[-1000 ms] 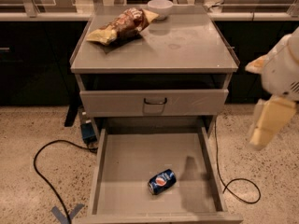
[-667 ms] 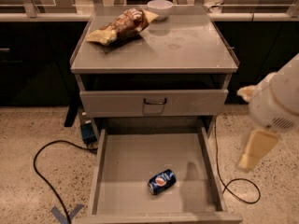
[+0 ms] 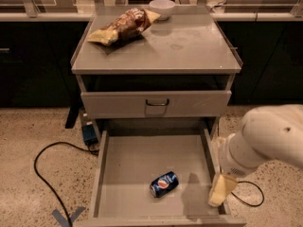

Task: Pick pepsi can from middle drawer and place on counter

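The pepsi can (image 3: 164,184) lies on its side on the floor of the pulled-out middle drawer (image 3: 128,162), near the front and a little right of centre. My gripper (image 3: 220,191) hangs at the end of the white arm (image 3: 265,138), low over the drawer's right wall near the front corner, to the right of the can and apart from it. It holds nothing that I can see. The counter (image 3: 189,46) is the grey top of the cabinet above.
A yellow-brown snack bag (image 3: 122,26) and a white bowl (image 3: 162,7) sit at the back of the counter. The upper drawer front (image 3: 156,102) is closed. Black cables (image 3: 42,174) and blue tape (image 3: 66,217) lie on the floor beside the cabinet.
My arm has come down and leftward from beside the cabinet to the drawer's right wall. The can has not moved.
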`<state>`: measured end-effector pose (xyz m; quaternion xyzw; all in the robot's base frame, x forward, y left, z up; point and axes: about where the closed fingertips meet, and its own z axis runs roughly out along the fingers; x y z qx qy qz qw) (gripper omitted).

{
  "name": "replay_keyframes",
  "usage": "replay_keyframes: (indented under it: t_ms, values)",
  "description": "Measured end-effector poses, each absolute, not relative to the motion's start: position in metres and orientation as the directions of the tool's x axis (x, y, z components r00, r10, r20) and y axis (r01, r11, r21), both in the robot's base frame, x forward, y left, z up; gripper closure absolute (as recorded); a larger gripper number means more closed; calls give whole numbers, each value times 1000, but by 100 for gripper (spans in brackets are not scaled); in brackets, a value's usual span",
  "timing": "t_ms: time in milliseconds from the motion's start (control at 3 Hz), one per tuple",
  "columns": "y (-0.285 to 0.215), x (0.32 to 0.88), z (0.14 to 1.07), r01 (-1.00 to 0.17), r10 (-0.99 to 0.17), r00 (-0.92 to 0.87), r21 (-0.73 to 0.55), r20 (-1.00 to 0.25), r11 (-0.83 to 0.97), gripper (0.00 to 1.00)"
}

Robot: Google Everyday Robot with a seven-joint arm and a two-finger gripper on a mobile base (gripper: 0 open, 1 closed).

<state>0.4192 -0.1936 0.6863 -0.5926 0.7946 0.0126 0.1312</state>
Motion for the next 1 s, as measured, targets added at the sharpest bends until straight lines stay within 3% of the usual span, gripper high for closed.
replay_keyframes:
  t_ms: [333, 1000]
  values:
    - [-172, 427, 613, -944, -918, -274, -104, -287, 314, 0]
    - [-168, 440, 609, -935, -907, -273, -133, -321, 328, 0]
